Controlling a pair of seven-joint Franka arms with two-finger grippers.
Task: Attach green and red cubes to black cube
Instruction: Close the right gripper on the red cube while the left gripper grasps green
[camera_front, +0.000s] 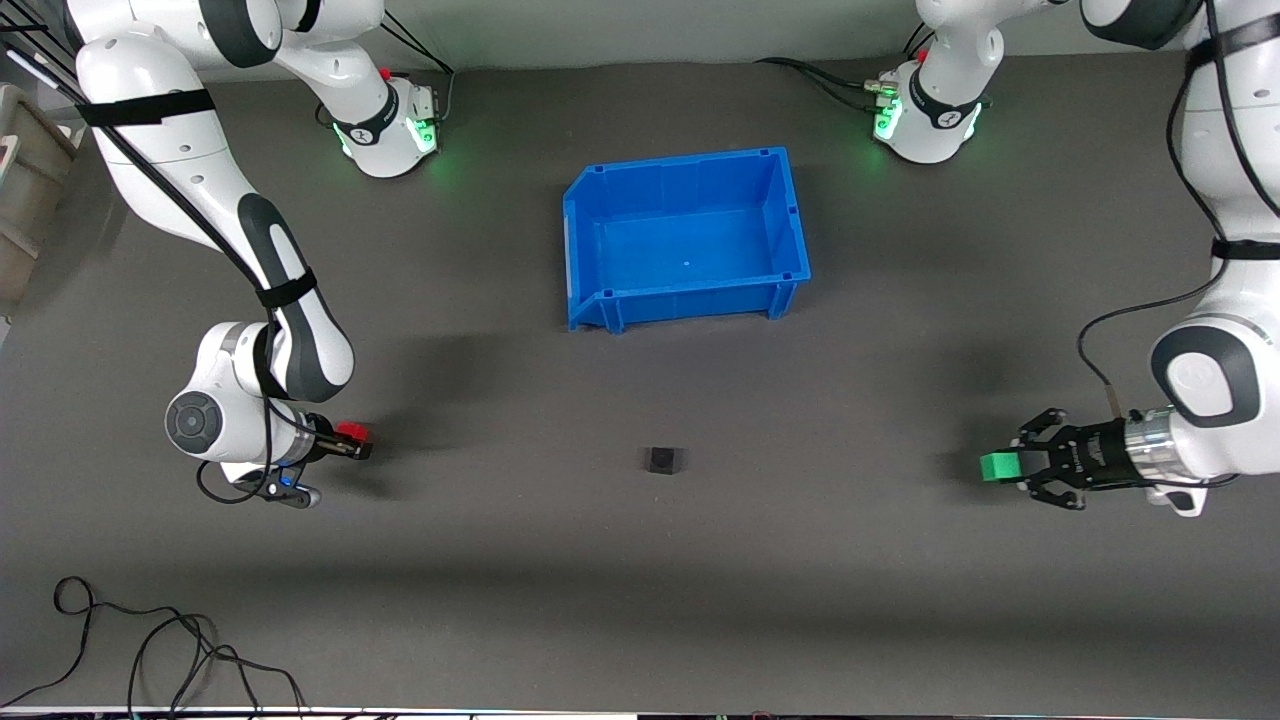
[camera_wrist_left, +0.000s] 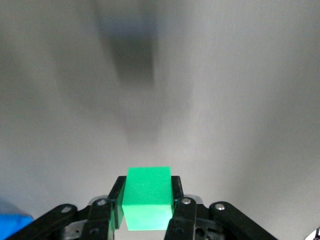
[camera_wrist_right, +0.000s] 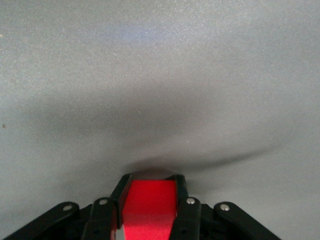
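1. Black cube (camera_front: 663, 459) sits alone on the dark table (camera_front: 640, 560), nearer to the front camera than the blue bin (camera_front: 686, 237) and roughly midway between the two grippers — nothing touches it yet.

2. Left gripper (camera_front: 1012, 467) is at the left arm's end of the table, fingers clamped on the green cube (camera_front: 999, 466). The left wrist view shows the green cube (camera_wrist_left: 148, 197) pinched squarely between the two pads, most of it standing out past the fingertips, with bare table ahead of it.

3. Right gripper (camera_front: 352, 440) is at the right arm's end of the table, closed on the red cube (camera_front: 351, 432). In the right wrist view the red cube (camera_wrist_right: 149, 208) sits between the fingers with its shadow close underneath, so it appears to be low over the surface; whether it touches the table I cannot tell.

4. Step in hand, as I judge it: both coloured cubes are gripped, and the approach to the black cube is what remains. Both are well apart from it, one to each side.

5. The next move calls for bringing each cube in level with the black one and lining up a flat face against its matching side — a tilted or offset face would likely push the loose black cube along the table instead of joining to it. Closing in from both sides together would let each cube brace the black one against the other's push.

6. The blue bin holds nothing and seems to play no part in this step.
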